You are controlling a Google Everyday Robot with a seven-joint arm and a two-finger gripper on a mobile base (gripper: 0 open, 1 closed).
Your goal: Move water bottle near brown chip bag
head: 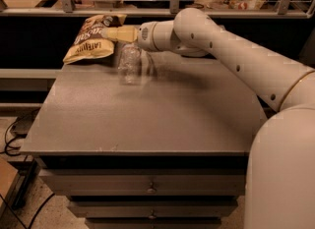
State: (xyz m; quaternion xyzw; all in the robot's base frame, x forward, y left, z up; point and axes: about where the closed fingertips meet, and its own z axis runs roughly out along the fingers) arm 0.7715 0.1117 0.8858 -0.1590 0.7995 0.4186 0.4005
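Grey matte metal tabletop [147, 120] fills the middle of the camera view, set on a cabinet with shallow metal drawers [150, 188] under its front edge. At the back left corner of this top lies the dark brown and tan-yellow crinkly chip bag with large white lettering [92, 42], flat on its back and angled, its tan lower end pointing toward the left edge. Just to the right of that bag stands the small clear crinkled plastic water bottle [130, 65], seemingly upright on the tabletop, close beside the bag's right-hand corner; whether the two touch cannot be told.

A thick white robot arm [231, 51] reaches in from the lower right, crossing above the back of the table. At its end the pale tan two-finger gripper [113, 33] points left, hanging directly above the bottle's top and overlapping the right edge of the chip bag. Whether the gripper is apart, together or clamped on the bottle cannot be told, since its tip merges with the bag behind it.

Dark cables [14, 135] trail on the floor at the left, and a metal rail [162, 12] runs behind the table
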